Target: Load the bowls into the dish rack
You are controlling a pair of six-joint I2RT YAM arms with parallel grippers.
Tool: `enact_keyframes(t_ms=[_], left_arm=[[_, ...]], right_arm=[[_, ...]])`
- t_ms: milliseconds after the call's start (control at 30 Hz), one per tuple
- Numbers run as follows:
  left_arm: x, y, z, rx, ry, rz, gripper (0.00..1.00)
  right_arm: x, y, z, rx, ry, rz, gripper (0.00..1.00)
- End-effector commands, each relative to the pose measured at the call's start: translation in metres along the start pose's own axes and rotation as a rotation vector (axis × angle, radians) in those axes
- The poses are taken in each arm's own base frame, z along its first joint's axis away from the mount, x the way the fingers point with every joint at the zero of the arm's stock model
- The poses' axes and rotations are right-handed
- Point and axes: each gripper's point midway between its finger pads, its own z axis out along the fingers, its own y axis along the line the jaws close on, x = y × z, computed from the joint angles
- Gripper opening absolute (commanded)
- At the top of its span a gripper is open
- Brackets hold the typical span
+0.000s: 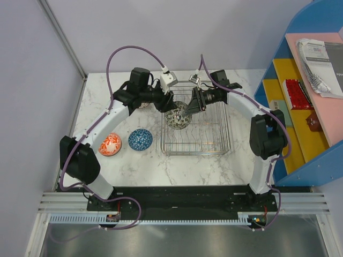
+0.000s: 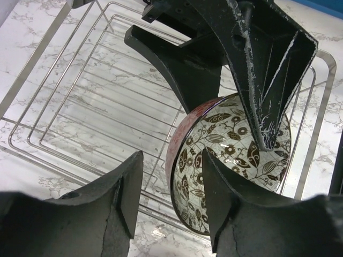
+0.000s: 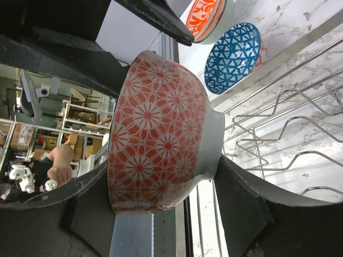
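From above, we saw the right gripper [image 1: 186,112] clamped on the red-flowered bowl [image 1: 177,120], inside the left rim of the dish rack [image 1: 225,151]. The left gripper [image 1: 168,107] sat just beside that bowl, at the rack's left edge. An orange-red bowl [image 1: 110,144] and a blue bowl [image 1: 140,139] lay on the marble table [image 1: 214,171] left of the rack, well apart from both grippers and nearer the left arm.

In the left wrist view, the left fingers stood apart with nothing between them. The held bowl stood on edge just past one of them. Its glossy white inside, sprigged with brown leaves, faced the camera, and a scratched black finger of the right gripper lay across it. Below ran the rack's thin, bright wire floor. We could not tell whether the bowl touched it.

In the right wrist view, the bowl was pinched across its depth, mouth to one finger and pale ringed foot to the other, so its axis lay flat. The bent wire tines [image 3: 278,107] stood on the foot side. We judged the right arm must lower the bowl on edge towards them.
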Motion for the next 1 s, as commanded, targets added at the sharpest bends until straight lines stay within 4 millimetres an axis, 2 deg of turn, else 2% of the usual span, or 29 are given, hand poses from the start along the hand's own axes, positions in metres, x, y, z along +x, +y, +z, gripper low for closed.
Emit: enact_keyframes(t_ms=[0,67,167,233,300,467,500,567,600,633,700,733,767,800,833,900,967], left_arm=[[-0.005,0.000,0.001,0.000,-0.025,0.027,0.56],[-0.004,0.001,0.001,-0.002,-0.022,0.026,0.56],[-0.002,0.003,0.002,-0.004,-0.017,0.016,0.64],[-0.006,0.008,-0.001,-0.011,-0.033,-0.002,0.77],[-0.008,0.019,-0.008,-0.027,-0.051,-0.033,0.99],[-0.016,0.044,-0.034,-0.057,-0.108,-0.116,1.00],[-0.013,0.055,-0.043,-0.085,-0.114,-0.132,1.00],[-0.005,0.061,-0.054,-0.116,-0.114,-0.162,1.00],[0.002,0.071,-0.064,-0.150,-0.112,-0.182,1.00],[0.016,0.073,-0.067,-0.160,-0.096,-0.213,1.00],[0.026,0.081,-0.084,-0.209,-0.102,-0.224,1.00],[0.043,0.080,-0.085,-0.220,-0.082,-0.252,1.00],[0.051,0.084,-0.093,-0.244,-0.081,-0.263,1.00],[0.053,0.081,-0.101,-0.254,-0.088,-0.258,1.00],[0.070,0.076,-0.102,-0.252,-0.071,-0.283,1.00],[0.076,0.076,-0.115,-0.285,-0.080,-0.279,1.00],[0.095,0.074,-0.122,-0.311,-0.054,-0.316,1.00]], right_arm=[[-0.007,0.003,0.000,0.000,-0.007,-0.066,0.00],[-0.008,0.000,0.000,0.019,-0.010,-0.061,0.00],[-0.009,-0.006,0.001,0.054,-0.018,-0.053,0.00],[-0.011,-0.012,0.001,0.082,-0.029,-0.056,0.00],[-0.012,-0.017,0.000,0.124,-0.046,-0.035,0.00],[-0.026,-0.028,-0.005,0.235,-0.100,-0.051,0.00],[-0.032,-0.035,-0.011,0.290,-0.121,-0.049,0.00],[-0.041,-0.037,-0.018,0.343,-0.150,-0.067,0.00],[-0.048,-0.043,-0.027,0.401,-0.178,-0.077,0.00],[-0.053,-0.044,-0.032,0.430,-0.191,-0.083,0.00],[-0.063,-0.043,-0.043,0.480,-0.221,-0.116,0.00],[-0.066,-0.051,-0.051,0.551,-0.236,-0.115,0.00],[-0.072,-0.048,-0.056,0.585,-0.247,-0.139,0.00],[-0.072,-0.050,-0.061,0.620,-0.237,-0.159,0.00],[-0.076,-0.056,-0.071,0.702,-0.253,-0.165,0.00],[-0.080,-0.060,-0.083,0.793,-0.261,-0.184,0.00],[-0.087,-0.066,-0.102,0.933,-0.269,-0.230,0.00]])
